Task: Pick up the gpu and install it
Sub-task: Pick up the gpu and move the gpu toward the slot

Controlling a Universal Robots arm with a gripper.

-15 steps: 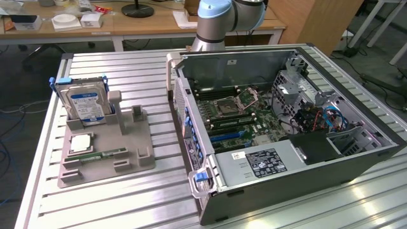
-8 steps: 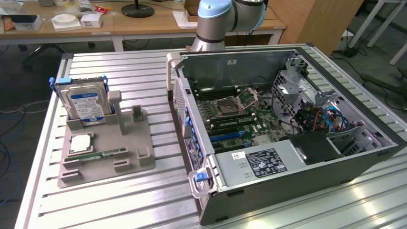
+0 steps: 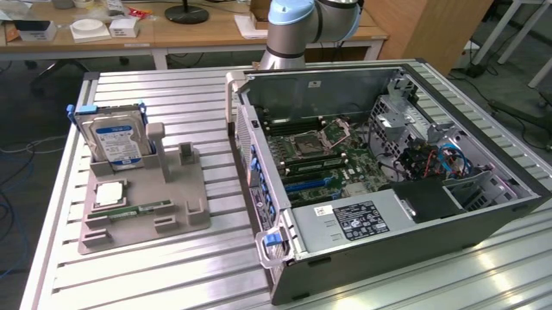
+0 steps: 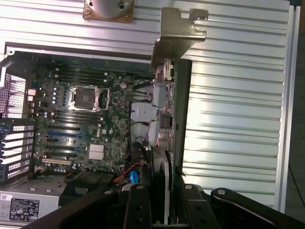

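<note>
In the wrist view the gpu (image 4: 167, 124) is seen edge-on, held upright between my fingers (image 4: 138, 205). Its silver metal bracket (image 4: 178, 33) points away from the camera. My gripper (image 4: 164, 202) is shut on the card's near end. The card hangs above the open computer case (image 3: 319, 84), over the case's edge beside the motherboard (image 4: 81, 124). The blue expansion slots (image 4: 62, 136) lie off to one side of the card, well apart from it. The exterior view has the case lying open on its side with the motherboard (image 3: 328, 155) exposed.
A grey parts holder (image 3: 142, 213) stands at the exterior view's left, carrying a silver hard drive (image 3: 116, 139), a CPU (image 3: 110, 192) and a RAM stick (image 3: 138, 210). The arm's base (image 3: 298, 26) rises behind the case. Everything rests on a slatted aluminium table (image 3: 172, 271).
</note>
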